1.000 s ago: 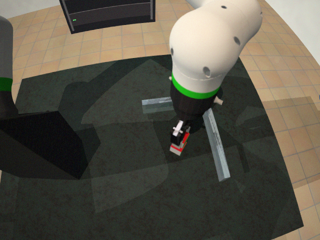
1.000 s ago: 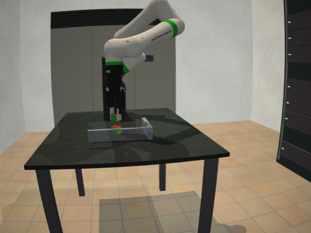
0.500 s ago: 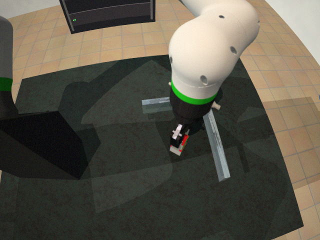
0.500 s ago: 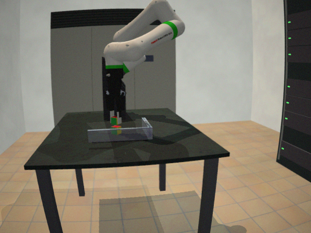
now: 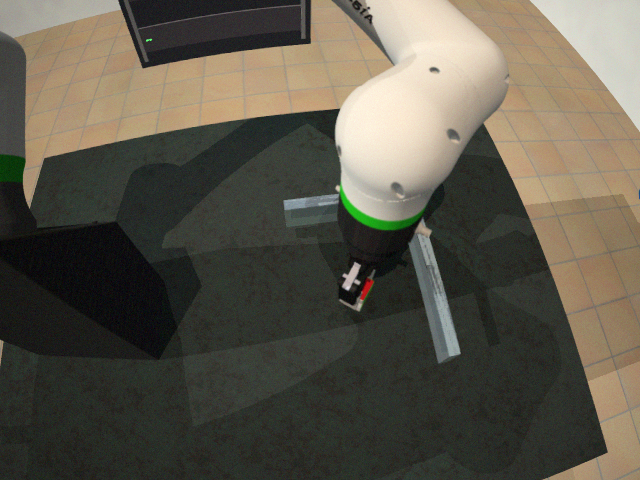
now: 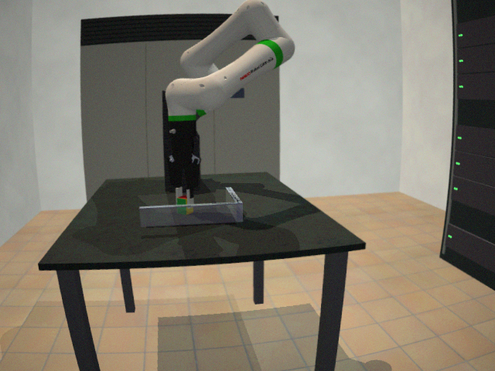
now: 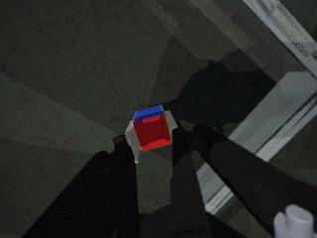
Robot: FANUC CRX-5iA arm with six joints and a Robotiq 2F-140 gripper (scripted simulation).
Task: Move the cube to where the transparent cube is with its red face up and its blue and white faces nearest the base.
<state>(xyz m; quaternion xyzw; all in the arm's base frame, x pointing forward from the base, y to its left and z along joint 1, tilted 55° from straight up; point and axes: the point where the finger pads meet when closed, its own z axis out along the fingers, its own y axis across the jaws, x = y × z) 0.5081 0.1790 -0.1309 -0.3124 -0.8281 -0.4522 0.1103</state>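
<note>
The cube shows a red face on top in the wrist view, with a blue face at its far edge and pale fingertips against its sides. My gripper points straight down and is shut on the cube, holding it just above the dark table. In the exterior view the cube sits between the fingertips, and the transparent cube shows green and yellow directly below it, seemingly overlapping it. In the wrist view a brighter red strip lies along the cube's near edge.
Two low see-through wall bars form an L on the table: a short one behind the gripper and a long one to its right. In the exterior view the long bar stands in front of the cube. A dark cabinet stands beyond the table.
</note>
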